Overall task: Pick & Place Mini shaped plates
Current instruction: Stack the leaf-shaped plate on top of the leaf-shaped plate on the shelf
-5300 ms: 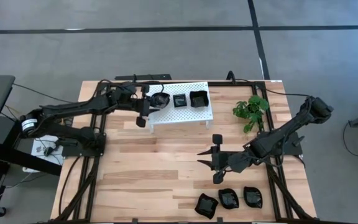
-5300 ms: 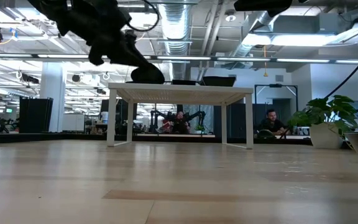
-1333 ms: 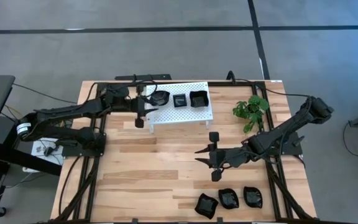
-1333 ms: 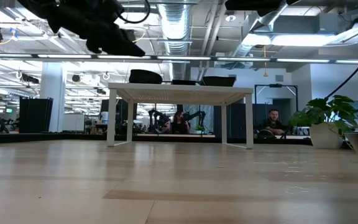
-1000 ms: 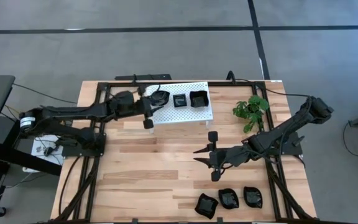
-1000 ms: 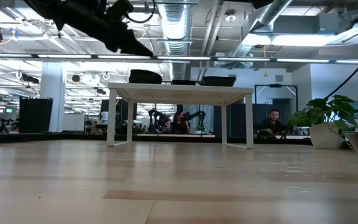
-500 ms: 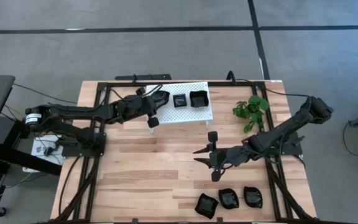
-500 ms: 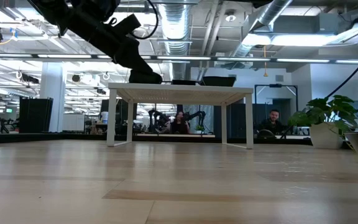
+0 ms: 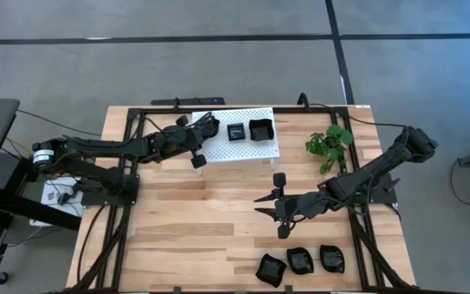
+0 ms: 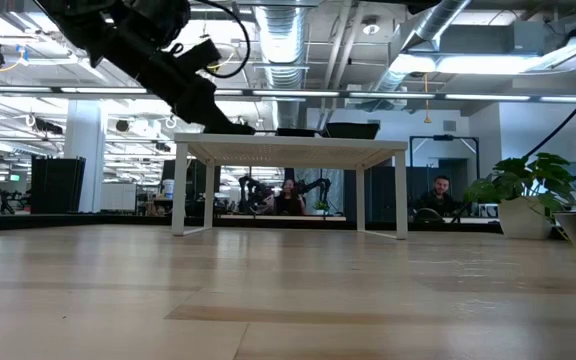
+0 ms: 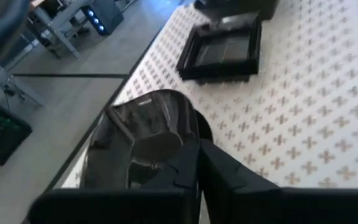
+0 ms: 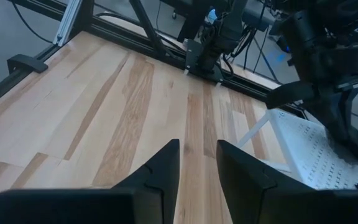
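A rounded glossy black mini plate [image 11: 143, 134] sits at the left end of the white perforated rack [image 9: 247, 149], with my left gripper [image 11: 199, 149] shut on it; in the high view the gripper [image 9: 206, 125] only partly hides it. Farther along the rack rest a flat square plate [image 9: 236, 131] and a deeper square one [image 9: 260, 129]. Three more plates [image 9: 301, 261] lie near the table's near right edge. My right gripper [image 9: 258, 205] hovers open over the table's middle, with nothing between its fingers [image 12: 166, 168]. My left gripper pinches the rounded plate's rim [image 11: 190, 121] on the side nearest the arm, one finger over the hollow, the other outside the wall. The fingers slant down from the table's left. The plate's underside seems to rest on the rack top [image 10: 288, 148].
A small green plant [image 9: 329, 144] stands right of the rack. Bare wood lies between the rack and the three near plates. Black frame rails run along the table's edges. People show in the room behind in the low view.
My left gripper has shifted only slightly over the rack's left end. It has come down to the rounded plate, which stays on the rack.
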Controlling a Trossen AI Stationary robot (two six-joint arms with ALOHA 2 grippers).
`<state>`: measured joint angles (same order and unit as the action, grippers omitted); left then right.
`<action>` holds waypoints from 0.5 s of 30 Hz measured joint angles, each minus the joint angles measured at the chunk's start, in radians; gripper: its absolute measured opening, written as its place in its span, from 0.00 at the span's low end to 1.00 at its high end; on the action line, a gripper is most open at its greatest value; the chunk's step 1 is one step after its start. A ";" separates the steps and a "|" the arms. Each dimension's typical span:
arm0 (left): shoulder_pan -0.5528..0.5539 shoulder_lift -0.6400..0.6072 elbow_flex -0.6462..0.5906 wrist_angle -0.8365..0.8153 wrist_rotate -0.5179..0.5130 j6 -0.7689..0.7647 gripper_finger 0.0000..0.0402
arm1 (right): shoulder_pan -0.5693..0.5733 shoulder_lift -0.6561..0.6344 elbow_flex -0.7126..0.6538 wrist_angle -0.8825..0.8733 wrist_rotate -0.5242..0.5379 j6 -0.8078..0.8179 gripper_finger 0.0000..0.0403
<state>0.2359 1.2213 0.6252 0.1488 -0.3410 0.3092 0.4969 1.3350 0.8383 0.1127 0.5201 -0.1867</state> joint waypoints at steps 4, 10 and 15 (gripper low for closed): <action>-0.005 -0.002 -0.004 0.008 0.001 0.027 0.02 | 0.000 0.000 0.000 0.000 0.000 0.000 0.25; -0.035 -0.004 -0.004 0.009 0.002 0.145 0.02 | 0.000 0.000 0.000 0.000 0.000 -0.006 0.25; -0.031 -0.004 -0.004 0.009 0.000 0.155 0.03 | 0.000 0.000 0.000 0.000 0.000 -0.006 0.25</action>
<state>0.2050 1.2171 0.6212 0.1574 -0.3406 0.4646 0.4969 1.3350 0.8383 0.1127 0.5201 -0.1928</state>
